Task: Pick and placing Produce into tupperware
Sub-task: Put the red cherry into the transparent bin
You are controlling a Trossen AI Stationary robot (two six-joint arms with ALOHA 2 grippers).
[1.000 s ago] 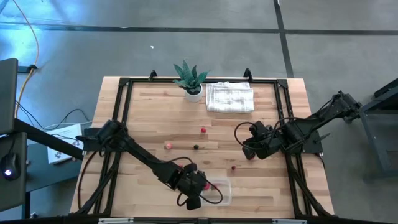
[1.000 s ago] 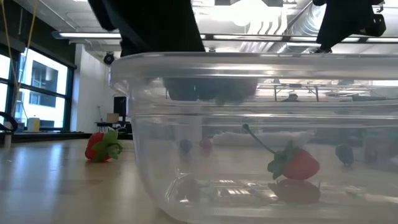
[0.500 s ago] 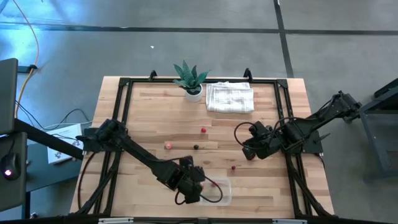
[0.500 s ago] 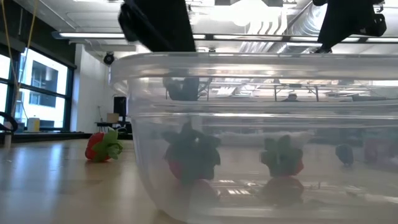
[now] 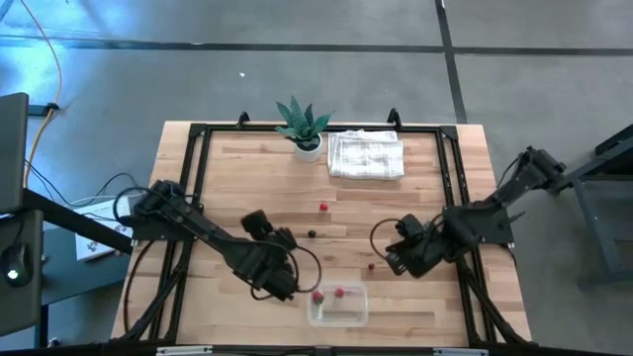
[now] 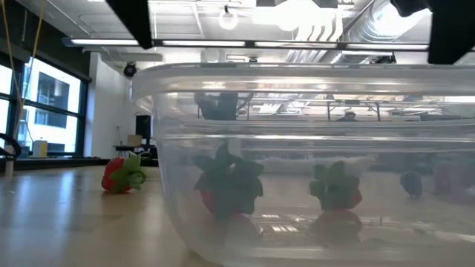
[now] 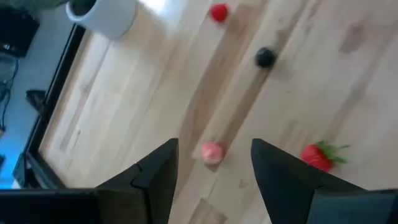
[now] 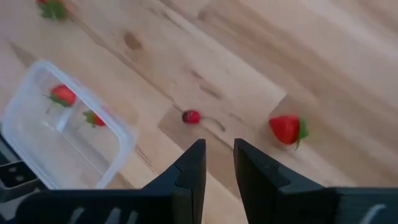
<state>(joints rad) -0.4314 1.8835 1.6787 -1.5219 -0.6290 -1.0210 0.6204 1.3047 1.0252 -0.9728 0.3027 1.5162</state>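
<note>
Produce in the container: I count two red strawberries lying inside the tupperware; the low view shows them side by side on its floor, green caps up, and.
Tupperware: clear shallow box at lower centre of the high frame, near the table's front edge; in the low view its wall fills most of the frame.
Loose produce: a red piece and a dark piece sit in the middle of the high frame, and a small red one lies just left of the right gripper.
Pinkish piece: I see it in the left wrist view, between that arm's fingers, with a strawberry, a dark piece and a red piece on the wood around it.
Left gripper: over the table left of centre in the high frame, up and left of the tupperware; fingers wide apart, nothing between them.
Right gripper: right of centre in the high frame, beside the small red piece; fingers narrow, a slim gap, nothing held.
Right wrist view: I see a cherry with stem, a strawberry, and the tupperware with two berries in it.
Background: potted plant and folded white cloth at the upper centre of the high frame.
</note>
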